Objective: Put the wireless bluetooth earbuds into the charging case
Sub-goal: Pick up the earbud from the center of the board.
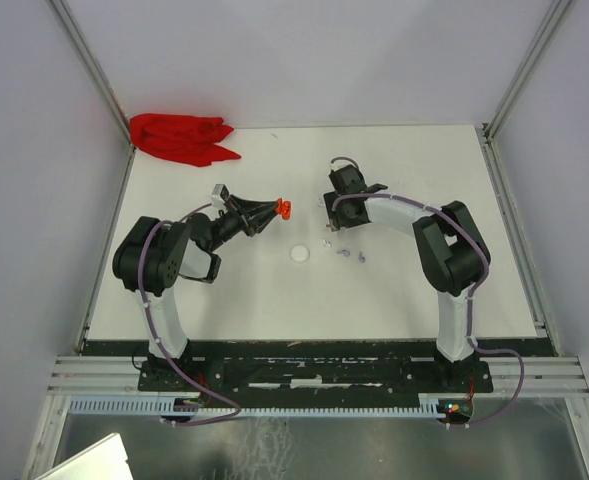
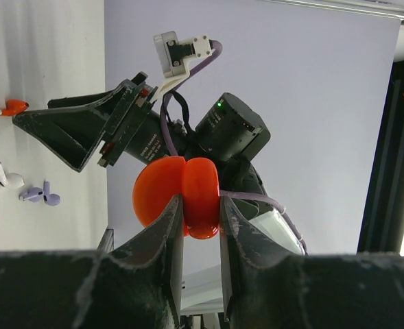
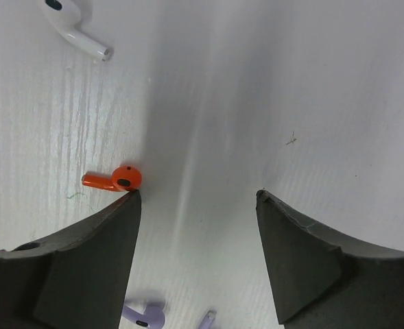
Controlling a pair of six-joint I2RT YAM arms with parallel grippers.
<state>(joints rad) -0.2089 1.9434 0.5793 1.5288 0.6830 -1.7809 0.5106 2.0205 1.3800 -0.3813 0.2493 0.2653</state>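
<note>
Red charging case (image 2: 188,188) is clamped in the left end effector (image 2: 200,209), centre frame, its lower edge hidden by the fingers. Right end effector (image 3: 197,197) is spread apart over the tabletop (image 3: 325,82). Red earbud (image 3: 116,179) sits by the lower-left fingertip, contact unclear. White earbud (image 3: 75,24) is cut off upper left, purple earbuds (image 3: 145,317) cut off at the bottom.

Red cloth (image 1: 182,137): crumpled, lying at the upper left of the top view, in the far corner of the white desk (image 1: 274,310). Pale flat sheet (image 1: 89,460): lower left corner, below the desk edge.
</note>
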